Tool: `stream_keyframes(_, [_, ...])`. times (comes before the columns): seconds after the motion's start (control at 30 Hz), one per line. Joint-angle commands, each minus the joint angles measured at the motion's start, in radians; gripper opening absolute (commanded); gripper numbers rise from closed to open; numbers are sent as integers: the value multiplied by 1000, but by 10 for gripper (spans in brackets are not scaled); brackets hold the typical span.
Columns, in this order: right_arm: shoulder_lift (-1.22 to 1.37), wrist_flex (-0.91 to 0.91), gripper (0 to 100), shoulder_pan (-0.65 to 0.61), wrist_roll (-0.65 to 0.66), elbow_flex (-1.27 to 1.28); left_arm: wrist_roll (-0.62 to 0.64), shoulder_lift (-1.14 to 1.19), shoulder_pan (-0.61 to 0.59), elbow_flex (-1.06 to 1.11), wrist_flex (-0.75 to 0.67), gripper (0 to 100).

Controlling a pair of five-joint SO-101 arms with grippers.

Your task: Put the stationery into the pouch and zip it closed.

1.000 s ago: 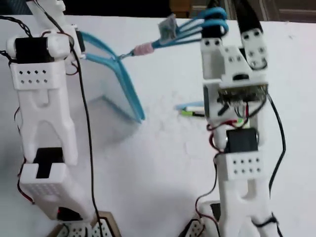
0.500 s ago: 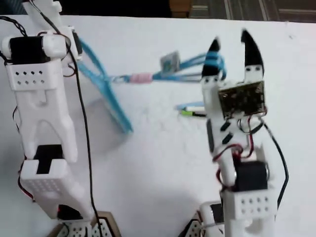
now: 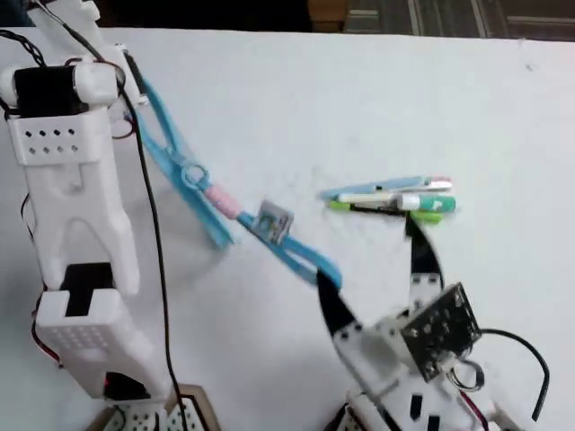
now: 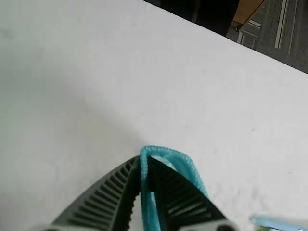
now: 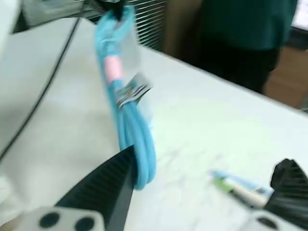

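Several pens (image 3: 395, 199) lie near your right claw (image 3: 366, 251), its jaws apart, while your left claw (image 4: 143, 166) is clamped on the pouch (image 3: 166, 148).

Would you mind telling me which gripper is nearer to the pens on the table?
Right. The right gripper is open just beside the pens, one fingertip almost reaching them; the left gripper is far across the table, shut on the pouch.

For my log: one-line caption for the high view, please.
Left gripper clamps one end of the pouch; the open right gripper sits by its blue strap, pens lying nearby.
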Motion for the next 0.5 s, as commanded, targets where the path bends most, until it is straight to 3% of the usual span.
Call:
stream_keyframes(0.0, [-7,85,398,-107,-178,-51,11,-12,-1,-31,-6,21])
stream_keyframes(0.07, [7,111,398,-145,-256,-78,11,-12,-1,-31,-6,21])
stream_keyframes(0.23, [94,128,398,-143,-282,-222,11,-12,-1,-31,-9,21])
stream_keyframes(0.47, [334,236,398,-312,-331,-543,11,-10,-1,-29,-12,21])
